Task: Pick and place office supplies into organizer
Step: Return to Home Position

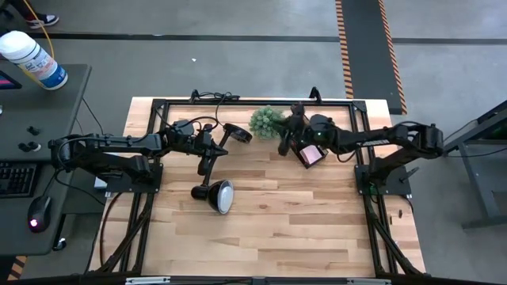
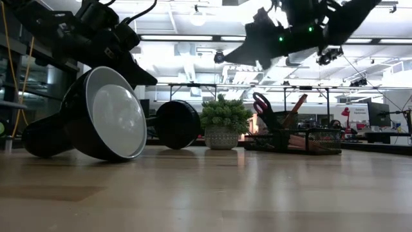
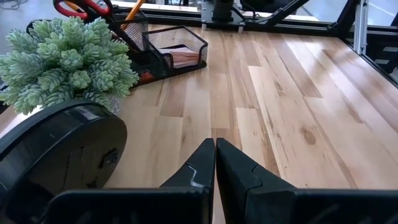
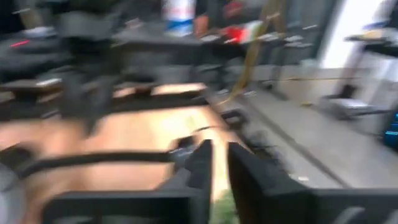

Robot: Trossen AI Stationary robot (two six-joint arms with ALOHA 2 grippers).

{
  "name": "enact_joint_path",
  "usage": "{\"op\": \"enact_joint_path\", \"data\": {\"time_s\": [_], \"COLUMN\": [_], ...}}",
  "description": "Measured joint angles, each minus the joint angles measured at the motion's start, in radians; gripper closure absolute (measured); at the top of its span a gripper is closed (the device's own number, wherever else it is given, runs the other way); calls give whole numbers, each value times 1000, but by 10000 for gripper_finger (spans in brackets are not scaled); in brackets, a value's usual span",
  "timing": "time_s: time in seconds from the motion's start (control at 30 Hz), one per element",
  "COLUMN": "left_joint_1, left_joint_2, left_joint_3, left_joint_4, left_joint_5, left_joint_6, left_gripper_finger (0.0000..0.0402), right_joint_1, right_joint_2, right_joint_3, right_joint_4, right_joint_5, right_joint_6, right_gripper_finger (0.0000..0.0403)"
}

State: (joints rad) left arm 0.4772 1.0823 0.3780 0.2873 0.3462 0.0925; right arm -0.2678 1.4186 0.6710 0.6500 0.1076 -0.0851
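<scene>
The dark mesh organizer [image 3: 177, 45] stands at the table's far right of centre [image 1: 309, 152]. The red-handled scissors [image 3: 81, 7] and an orange pencil [image 3: 134, 9] stick up out of it. A pink sticky-note pad [image 1: 314, 155] lies in one compartment. My right gripper [image 1: 291, 131] hovers well above the organizer [image 2: 296, 138], pointing toward the table's left. In the blurred right wrist view its fingers [image 4: 219, 163] stand a narrow gap apart with nothing between them. My left gripper [image 3: 214, 155] is shut on nothing beside the lamp's round base [image 3: 59, 155].
A black gooseneck lamp lies on the table, its base [image 1: 238, 133] near the plant and its head [image 1: 222, 195] toward the middle. A green potted plant [image 1: 267, 120] stands just left of the organizer. Bare wood stretches across the near half [image 1: 261, 237].
</scene>
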Motion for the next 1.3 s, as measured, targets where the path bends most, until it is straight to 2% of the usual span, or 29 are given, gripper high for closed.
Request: {"op": "enact_joint_path", "data": {"time_s": [0.07, 0.13, 0.27, 0.53, 0.8, 1.03, 1.3], "left_joint_1": [0, 0, 0, 0, 0, 0, 0], "left_joint_2": [0, 0, 0, 0, 0, 0, 0], "left_joint_3": [0, 0, 0, 0, 0, 0, 0], "left_joint_4": [0, 1, 1, 1, 14, 58, 59], "left_joint_5": [7, 22, 45, 46, 46, 46, 45], "left_joint_6": [5, 6, 6, 6, 5, -18, -22], "left_gripper_finger": [399, 399, 399, 399, 399, 399, 399], "right_joint_1": [22, 38, 74, 110, 172, 239, 324], "right_joint_2": [-1, -1, -1, -34, -206, -369, -564], "right_joint_3": [16, 18, -21, -195, -410, -535, -662], "right_joint_4": [-58, -104, -139, 39, 186, 222, 216], "right_joint_5": [-76, -136, -144, -171, -167, -160, -57], "right_joint_6": [0, 39, 84, 195, 293, 314, 339], "right_gripper_finger": [392, 388, 399, 401, 402, 402, 403]}}
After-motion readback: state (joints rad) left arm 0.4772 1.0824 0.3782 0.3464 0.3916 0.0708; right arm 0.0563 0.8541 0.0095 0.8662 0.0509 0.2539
